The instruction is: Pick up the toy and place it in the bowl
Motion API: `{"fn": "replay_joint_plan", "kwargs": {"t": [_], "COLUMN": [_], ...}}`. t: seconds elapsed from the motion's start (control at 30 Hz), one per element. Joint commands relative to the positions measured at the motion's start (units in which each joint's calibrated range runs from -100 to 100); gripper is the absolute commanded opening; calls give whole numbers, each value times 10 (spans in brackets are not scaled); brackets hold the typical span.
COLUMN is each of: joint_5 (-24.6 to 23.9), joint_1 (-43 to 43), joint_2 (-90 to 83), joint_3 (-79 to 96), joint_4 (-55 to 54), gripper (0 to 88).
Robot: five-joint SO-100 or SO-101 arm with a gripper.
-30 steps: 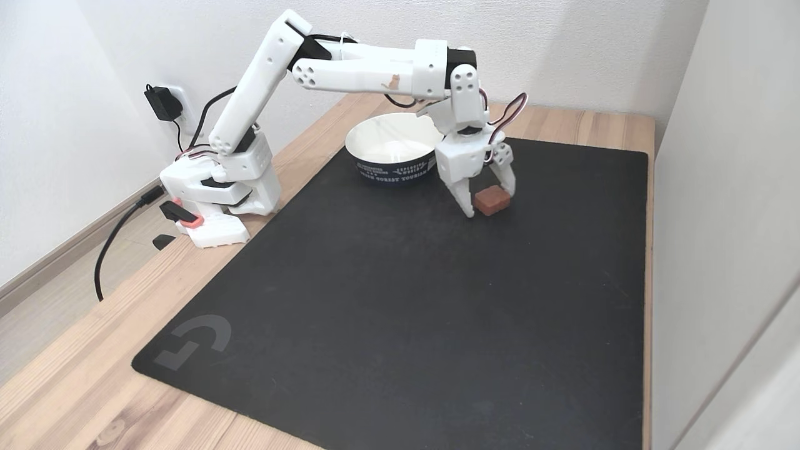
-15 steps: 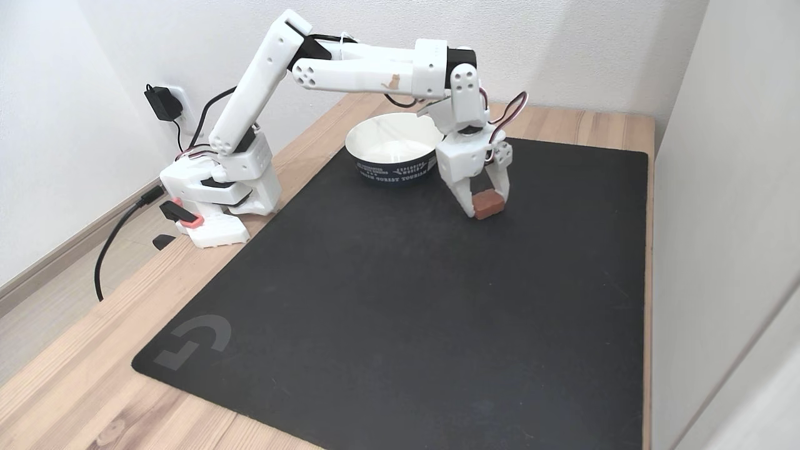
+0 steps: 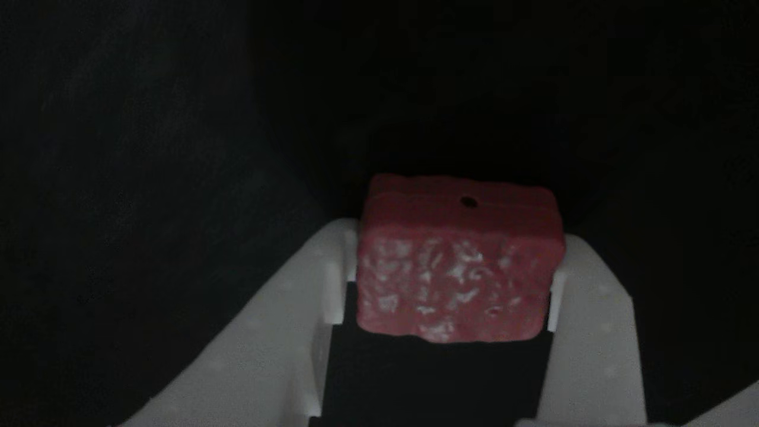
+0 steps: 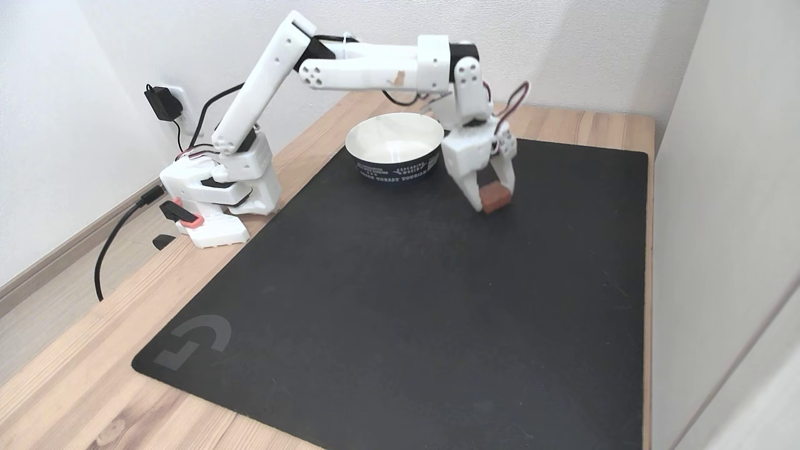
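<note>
— Toy [image 3: 456,261]: dull-red block, pinched between the white fingers [image 3: 284,332] of the gripper [image 3: 453,279] in the other view. Marbled white-flecked face toward the camera, tiny dark hole on the face above it.

— And from the fixed view?

— Same toy [image 4: 495,198], clamped at the tips of the gripper [image 4: 494,201], fingers narrowed onto its two sides. Low over the black mat [image 4: 406,300]; cannot tell whether touching it or just clear of it.

— Bowl?

— Bowl [image 4: 395,147] just to the left of the gripper in the fixed view, upright on the mat's far edge, pale inside, dark band with white lettering round the outside. Toy outside it, near its right wall, apart from it.

— Rest of the scene?

— White arm [image 4: 362,65] reaching over the bowl from its base [image 4: 215,200] at the left, wrist pointing down. Wooden table [image 4: 75,387] under the mat. Black plug [image 4: 164,103] in the wall socket behind the base, with a cable [image 4: 109,250] trailing off the table's left edge.
</note>
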Motion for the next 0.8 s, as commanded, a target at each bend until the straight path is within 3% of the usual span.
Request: {"fn": "replay_joint_plan", "kwargs": {"t": [0.0,0.27,0.57,0.77], "joint_5": [-11,-41,-107,-178], "joint_1": [-14,-40,-76,-148], "joint_2": [-80,-186,-418,-558], "joint_3": [-14,22,333,553], "joint_4": [-7,-17,-162,-249], "gripper": [23,23,23,22]}}
